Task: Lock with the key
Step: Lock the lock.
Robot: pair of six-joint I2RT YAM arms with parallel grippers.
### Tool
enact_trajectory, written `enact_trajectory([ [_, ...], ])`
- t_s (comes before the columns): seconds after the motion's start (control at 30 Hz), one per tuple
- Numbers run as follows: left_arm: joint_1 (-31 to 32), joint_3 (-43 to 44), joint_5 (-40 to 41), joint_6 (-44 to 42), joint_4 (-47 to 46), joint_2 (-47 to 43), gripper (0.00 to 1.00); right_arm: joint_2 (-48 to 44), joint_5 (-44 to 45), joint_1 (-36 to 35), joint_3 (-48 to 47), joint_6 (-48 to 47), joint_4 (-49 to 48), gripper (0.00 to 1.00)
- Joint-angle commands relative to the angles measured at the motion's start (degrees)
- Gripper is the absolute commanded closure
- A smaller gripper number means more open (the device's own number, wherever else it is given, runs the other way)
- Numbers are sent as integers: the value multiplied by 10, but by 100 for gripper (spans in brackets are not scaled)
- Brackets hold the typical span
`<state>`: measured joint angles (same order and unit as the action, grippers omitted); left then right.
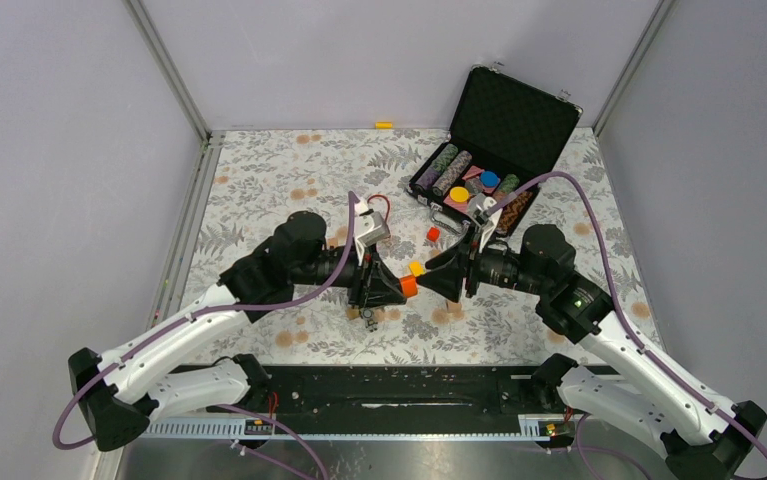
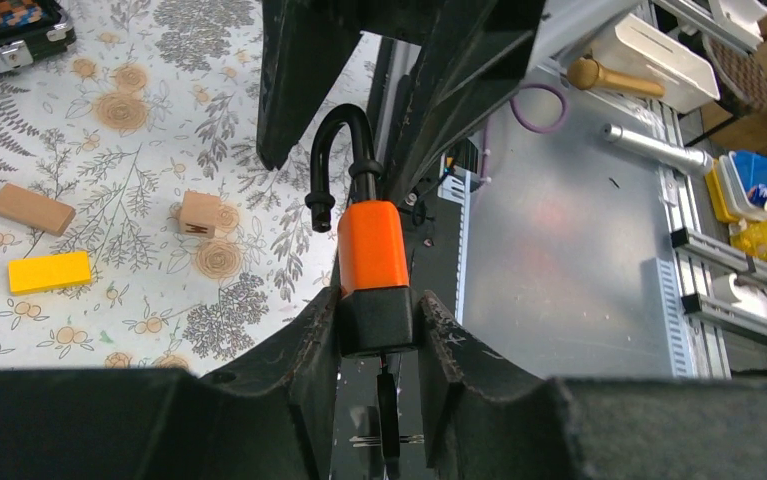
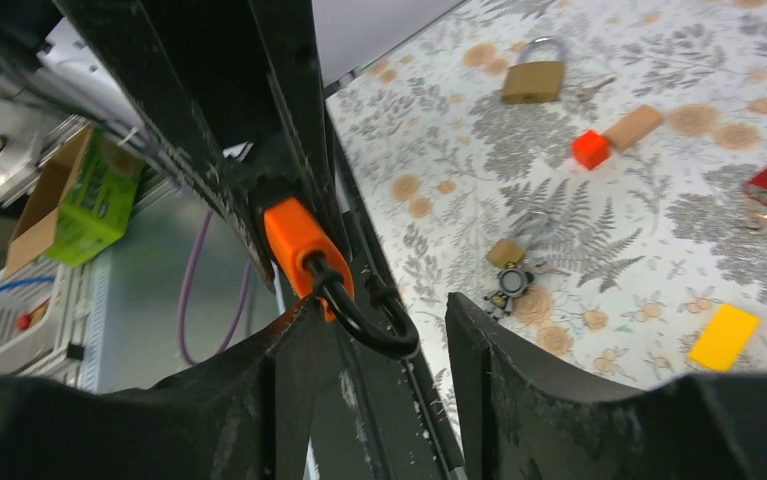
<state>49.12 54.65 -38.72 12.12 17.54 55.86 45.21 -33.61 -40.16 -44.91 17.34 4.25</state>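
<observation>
Padlock (image 2: 373, 255), stiff and likely slick, clamped by its base in my left claw (image 2: 376, 310); right claw (image 3: 384, 322) gapes around the shackle (image 3: 357, 318), where I'd push.

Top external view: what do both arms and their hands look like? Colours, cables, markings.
Left arm and right arm match: white lower links, black joints and bases. Left hand and right hand each have two black wedge-shaped fingers. A purple cable loops along each arm. Green light on the right arm; no readable markings.
</observation>
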Motion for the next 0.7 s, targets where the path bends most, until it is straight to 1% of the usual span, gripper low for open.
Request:
enact_trajectory([
  [0.0,-3,31,-37,-45,-11,-42,100,-13,-95,4,-15,-25,15,46],
  [0.1,-3,31,-42,-52,-2,-49,100,-18,-115,4,-19,-26,23,51],
  [0.13,-4,32,-47,-52,-2,-49,100,-19,-115,4,-20,-25,23,54],
  [0.2,-4,33,-57,-55,-2,-49,100,-18,-115,4,-22,-16,17,66],
  [0.23,-4,33,-60,-56,-2,-49,100,-17,-114,4,-24,-13,13,77],
  [0.27,-3,34,-64,-57,-2,-48,100,-18,-112,4,-24,-10,9,80],
  [0.3,-4,34,-66,-57,-2,-49,100,-19,-109,4,-24,-9,5,79],
  [0.33,-3,34,-69,-58,-2,-48,100,-21,-103,4,-23,-8,2,75],
  [0.37,-4,35,-72,-59,0,-48,100,-25,-95,4,-22,-8,-1,67],
  [0.4,-4,37,-75,-59,0,-47,100,-31,-88,4,-19,-9,-4,55],
  [0.43,-4,36,-77,-60,1,-47,100,-36,-78,4,-17,-13,-7,40],
  [0.47,-4,37,-79,-60,2,-46,100,-43,-69,4,-11,-16,-14,31],
  [0.53,-3,37,-83,-61,2,-45,100,-61,-71,4,6,-25,-46,27],
  [0.67,-4,38,-91,-60,-1,-43,100,-78,-112,4,28,-16,-108,26],
])
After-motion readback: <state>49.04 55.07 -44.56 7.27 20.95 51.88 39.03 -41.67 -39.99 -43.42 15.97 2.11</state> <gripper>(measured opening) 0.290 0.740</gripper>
